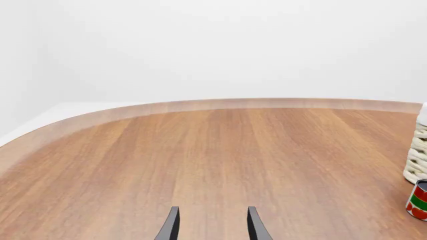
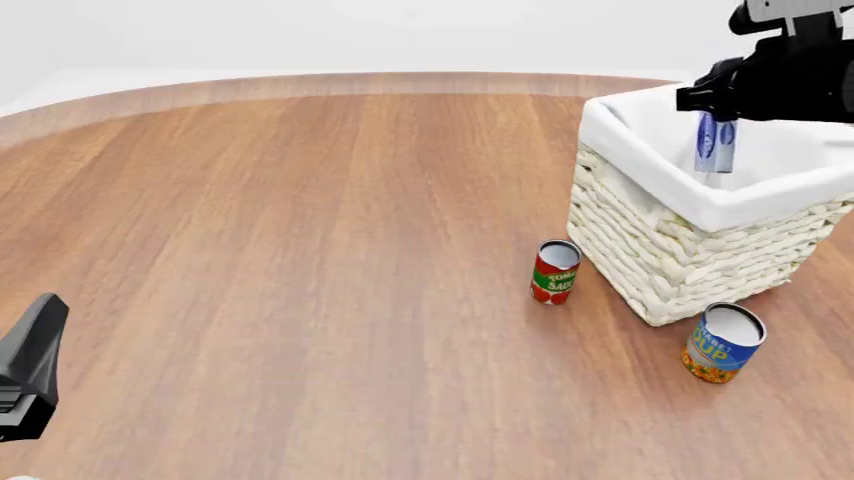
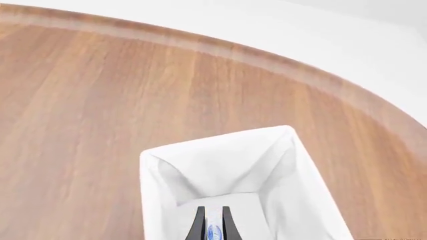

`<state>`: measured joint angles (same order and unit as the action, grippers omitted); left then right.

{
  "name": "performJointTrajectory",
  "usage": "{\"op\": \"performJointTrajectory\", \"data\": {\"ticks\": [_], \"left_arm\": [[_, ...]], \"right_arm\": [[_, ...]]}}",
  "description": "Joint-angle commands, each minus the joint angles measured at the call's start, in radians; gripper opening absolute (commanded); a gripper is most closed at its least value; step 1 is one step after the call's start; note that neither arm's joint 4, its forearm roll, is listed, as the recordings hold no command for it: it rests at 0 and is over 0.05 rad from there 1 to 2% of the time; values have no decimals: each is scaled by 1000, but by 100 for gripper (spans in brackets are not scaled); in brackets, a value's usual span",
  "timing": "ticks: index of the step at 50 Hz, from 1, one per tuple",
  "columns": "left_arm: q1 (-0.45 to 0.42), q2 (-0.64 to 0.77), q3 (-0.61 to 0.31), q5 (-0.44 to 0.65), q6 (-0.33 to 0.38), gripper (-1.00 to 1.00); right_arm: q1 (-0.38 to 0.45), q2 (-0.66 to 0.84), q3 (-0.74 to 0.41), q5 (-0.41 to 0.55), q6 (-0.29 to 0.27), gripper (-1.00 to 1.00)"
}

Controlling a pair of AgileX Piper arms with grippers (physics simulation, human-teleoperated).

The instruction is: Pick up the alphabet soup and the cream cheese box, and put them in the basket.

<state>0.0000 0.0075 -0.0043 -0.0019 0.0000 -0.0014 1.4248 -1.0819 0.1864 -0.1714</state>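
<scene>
The cream cheese box hangs upright over the open basket, and my right gripper is shut on it. In the right wrist view the box shows as a thin blue-white strip between the fingers, above the basket's white lining. The alphabet soup stands upright on the table just in front of the basket. My left gripper is open with nothing between its fingers; its arm sits at the near left, far from the cans.
A slimmer red and green can stands upright beside the basket's left wall, also seen as the can next to the basket's rope wall. The wooden table has a curved far edge.
</scene>
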Motion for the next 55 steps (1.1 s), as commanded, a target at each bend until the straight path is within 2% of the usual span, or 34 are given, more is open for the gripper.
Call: {"op": "performJointTrajectory", "data": {"ticks": [1, 32, 53, 54, 55], "left_arm": [[0, 0, 0, 0, 0, 100], [0, 0, 0, 0, 0, 100], [0, 0, 0, 0, 0, 100], [0, 0, 0, 0, 0, 100], [0, 0, 0, 0, 0, 100]], "right_arm": [[-18, 42, -25, -6, 1, -100], [-51, 126, -42, -30, -2, -100], [-42, 136, -31, -36, 6, -100], [-46, 139, -35, -36, 6, 100], [-46, 141, -36, -35, 4, 100]]}}
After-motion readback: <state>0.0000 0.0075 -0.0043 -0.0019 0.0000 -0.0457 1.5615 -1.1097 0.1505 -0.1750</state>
